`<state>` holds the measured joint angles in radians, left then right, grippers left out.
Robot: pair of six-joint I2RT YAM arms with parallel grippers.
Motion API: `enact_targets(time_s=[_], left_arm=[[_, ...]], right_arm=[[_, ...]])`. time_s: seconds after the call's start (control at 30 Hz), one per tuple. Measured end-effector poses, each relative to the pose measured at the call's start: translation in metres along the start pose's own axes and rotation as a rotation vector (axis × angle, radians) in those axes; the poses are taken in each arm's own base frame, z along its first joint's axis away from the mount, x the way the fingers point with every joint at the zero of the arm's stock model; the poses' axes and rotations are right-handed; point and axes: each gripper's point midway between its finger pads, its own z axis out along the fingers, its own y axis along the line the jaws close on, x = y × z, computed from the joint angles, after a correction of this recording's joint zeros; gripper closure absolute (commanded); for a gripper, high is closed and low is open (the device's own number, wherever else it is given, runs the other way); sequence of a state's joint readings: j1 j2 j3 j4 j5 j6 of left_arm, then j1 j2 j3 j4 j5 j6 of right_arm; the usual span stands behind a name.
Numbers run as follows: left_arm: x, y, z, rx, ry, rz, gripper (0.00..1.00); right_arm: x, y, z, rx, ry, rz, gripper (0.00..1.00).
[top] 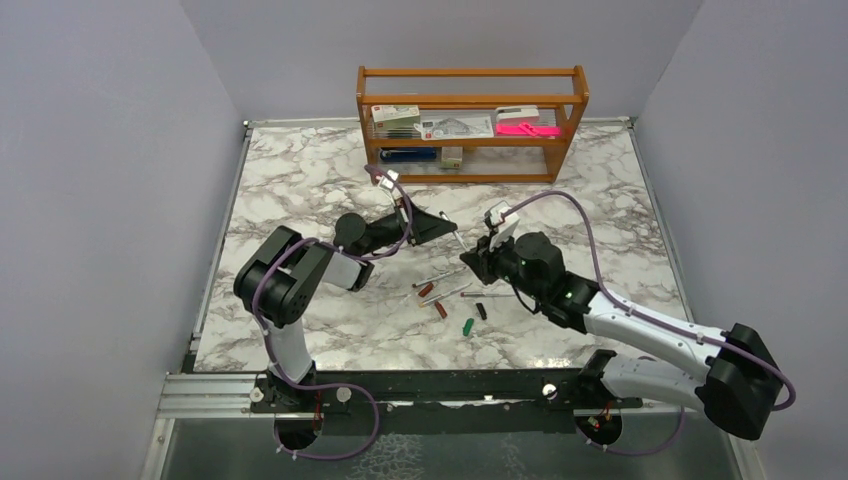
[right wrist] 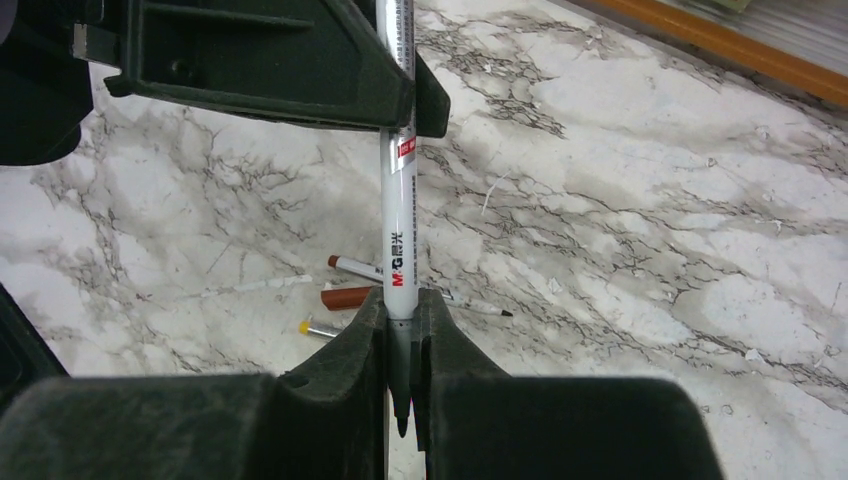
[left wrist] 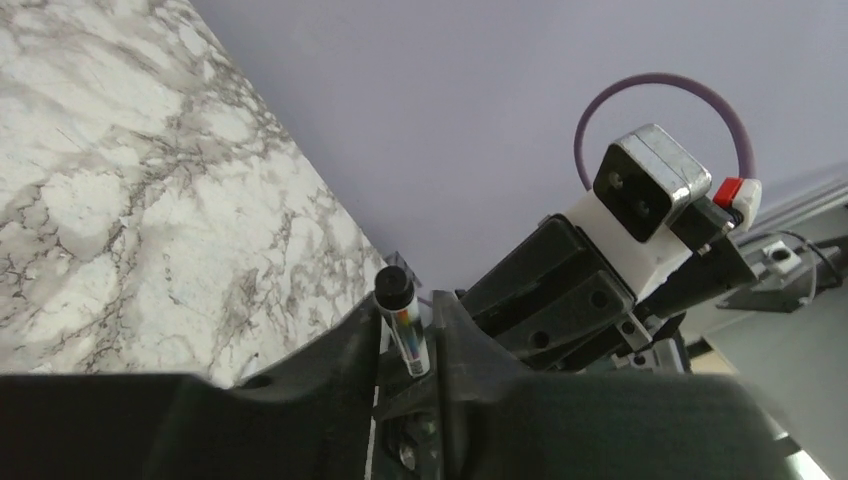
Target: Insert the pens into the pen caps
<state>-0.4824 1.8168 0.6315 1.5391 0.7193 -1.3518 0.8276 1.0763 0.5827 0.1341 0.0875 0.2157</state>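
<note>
Black and starting to open, the left claw [left wrist: 408, 322] is letting go of a white pen [right wrist: 399, 200] near its blunt black end. The pen is up in the air over the marble bench [top: 300, 180]. The pen runs across to the right claw [right wrist: 402, 312], which is squeezed shut on the same pen, close to the writing tip. So only the right claw grips the pen now, and the bare dark tip pokes out past the right claw.

Down on the bench lie the other pens [top: 445, 293] and the pen caps. From left to right there is a red-brown cap [top: 426, 290], a second red-brown cap [top: 440, 309], a green cap [top: 468, 325] and a black cap [top: 481, 311].

I think this is the passing step, where the pen goes from one claw to the other and no cap is picked yet. Next, the left claw needs to finish letting go. The free claw should then fetch a cap, most likely the black one. Its open end must line up with the tip, and then it gets a straight push.
</note>
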Motion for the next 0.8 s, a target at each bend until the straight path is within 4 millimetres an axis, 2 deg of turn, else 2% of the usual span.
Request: enact_targets(time_s=[0.1, 0.17, 0.23, 0.43, 0.47, 0.53, 0.6, 0.7, 0.8], left_arm=[[0.004, -0.001, 0.002, 0.023, 0.047, 0.056, 0.17], [0.004, -0.002, 0.002, 0.045, 0.082, 0.101, 0.06], [0.001, -0.004, 0.001, 0.065, 0.107, 0.159, 0.03], [-0.019, -0.002, -0.009, 0.102, 0.138, 0.397, 0.03], [-0.022, -0.001, -0.012, 0.105, 0.142, 0.432, 0.07], [-0.026, 0.0, -0.018, 0.115, 0.16, 0.488, 0.22], [-0.028, 0.0, -0.022, 0.131, 0.187, 0.528, 0.29], [-0.026, -0.005, -0.02, 0.195, 0.283, 0.562, 0.31], [-0.02, 0.002, -0.016, 0.235, 0.388, 0.518, 0.31]], right_arm=[[-0.001, 0.0, -0.004, -0.001, 0.003, -0.008, 0.99], [-0.003, 0.0, -0.007, 0.001, 0.013, -0.014, 0.99], [-0.004, 0.0, -0.01, 0.004, 0.039, -0.021, 0.99], [-0.014, 0.005, -0.026, -0.008, 0.132, -0.027, 0.99], [-0.013, 0.006, -0.029, -0.013, 0.151, -0.025, 0.99], [-0.012, 0.009, -0.035, -0.026, 0.191, -0.022, 0.99], [-0.007, 0.012, -0.039, -0.04, 0.239, -0.022, 0.99], [0.005, 0.016, -0.041, -0.059, 0.321, -0.021, 0.99], [0.023, 0.019, -0.043, -0.079, 0.408, -0.017, 0.99]])
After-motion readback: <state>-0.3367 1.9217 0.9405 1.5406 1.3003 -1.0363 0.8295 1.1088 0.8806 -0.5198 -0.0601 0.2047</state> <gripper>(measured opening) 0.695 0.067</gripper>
